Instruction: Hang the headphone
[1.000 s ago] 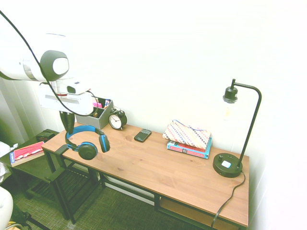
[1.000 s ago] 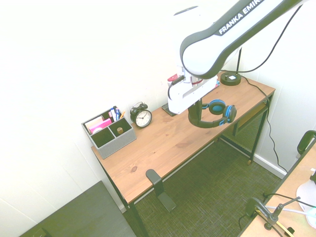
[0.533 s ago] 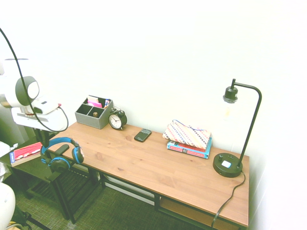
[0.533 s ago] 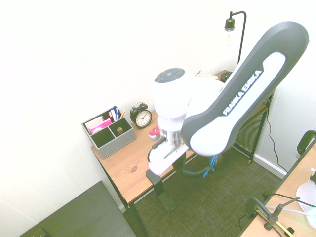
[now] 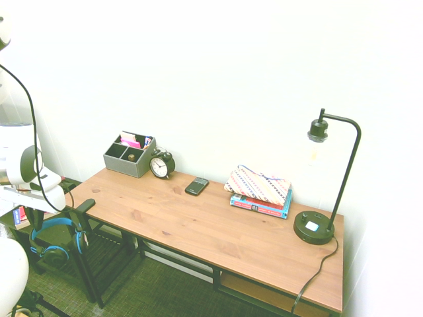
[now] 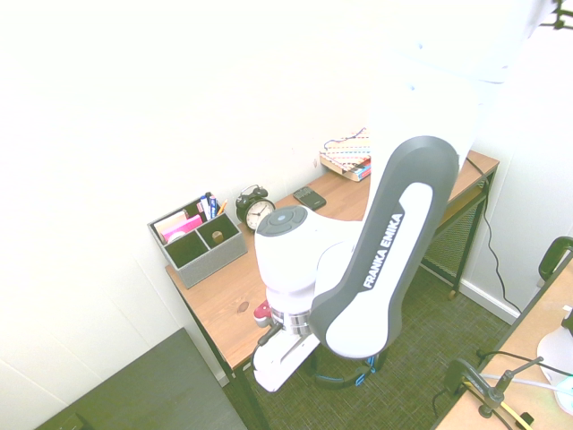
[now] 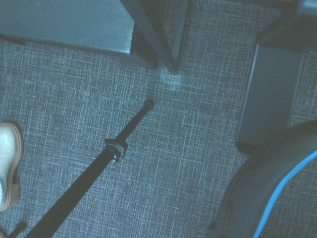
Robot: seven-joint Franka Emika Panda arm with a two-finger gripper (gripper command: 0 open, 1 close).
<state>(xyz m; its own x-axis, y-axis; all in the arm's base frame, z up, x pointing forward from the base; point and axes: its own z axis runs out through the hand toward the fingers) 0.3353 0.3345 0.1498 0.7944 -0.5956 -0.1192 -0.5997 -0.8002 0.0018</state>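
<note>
The headphone [image 5: 55, 225], with a bright blue headband and black ear cups, hangs in the air off the left end of the wooden desk [image 5: 198, 228], below the desktop. My gripper [image 5: 41, 220] is shut on its headband from above. A black hanger hook [image 5: 84, 206] hangs down from the desk's left edge, just right of and above the headphone, apart from it. In the second exterior view my arm hides nearly everything, leaving a blue sliver of the headphone [image 6: 360, 380]. In the wrist view, the headphone [image 7: 270, 198] shows as a dark curve with a blue stripe over grey carpet.
On the desk stand a grey organizer [image 5: 129, 154], an alarm clock [image 5: 160, 165], a phone [image 5: 196, 186], a patterned pouch on books [image 5: 259, 191] and a black lamp [image 5: 316, 228]. A low side table with a red book [image 5: 18, 214] is behind my arm.
My arm has swung left and down, carrying the headphone from above the desk's left part, past the hook, to below desktop level beyond the desk's end.
</note>
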